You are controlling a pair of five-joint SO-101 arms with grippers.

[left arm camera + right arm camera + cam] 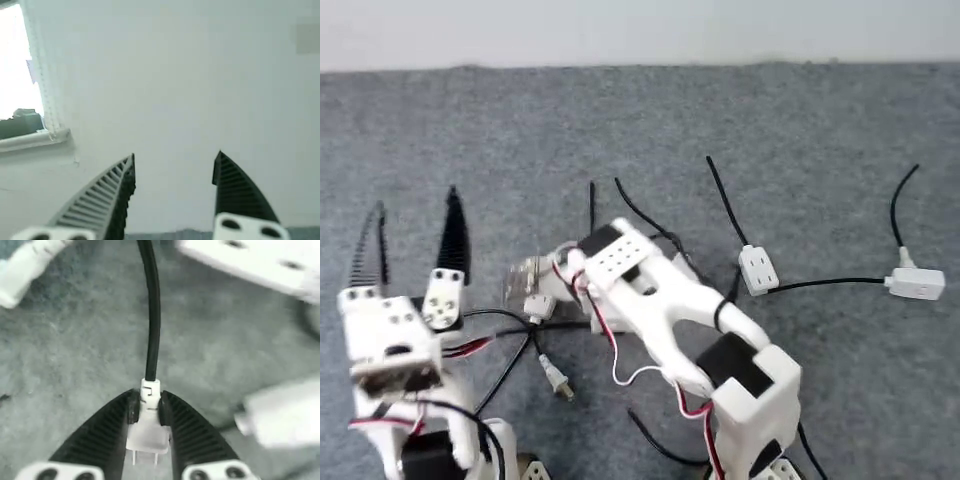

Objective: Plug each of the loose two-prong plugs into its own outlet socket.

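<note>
In the right wrist view my right gripper (147,440) is shut on a white two-prong plug (147,427); its prongs point back at the wrist and its black cord (152,315) runs away over the carpet. From above, that gripper (532,285) is low at centre left. A second loose plug (557,380) lies on the carpet nearer the arm bases. Two white outlet sockets (757,268) (917,285) on black cords lie off to the right. My left gripper (412,240) is raised at the left, open and holding nothing, and it faces a pale wall (172,195).
Black cords (650,225) loop across the grey carpet around the right arm. Red and white wires (620,360) hang along that arm. Blurred white pieces (260,262) (285,420) lie close to the held plug. Bare carpet stretches along the back and far right.
</note>
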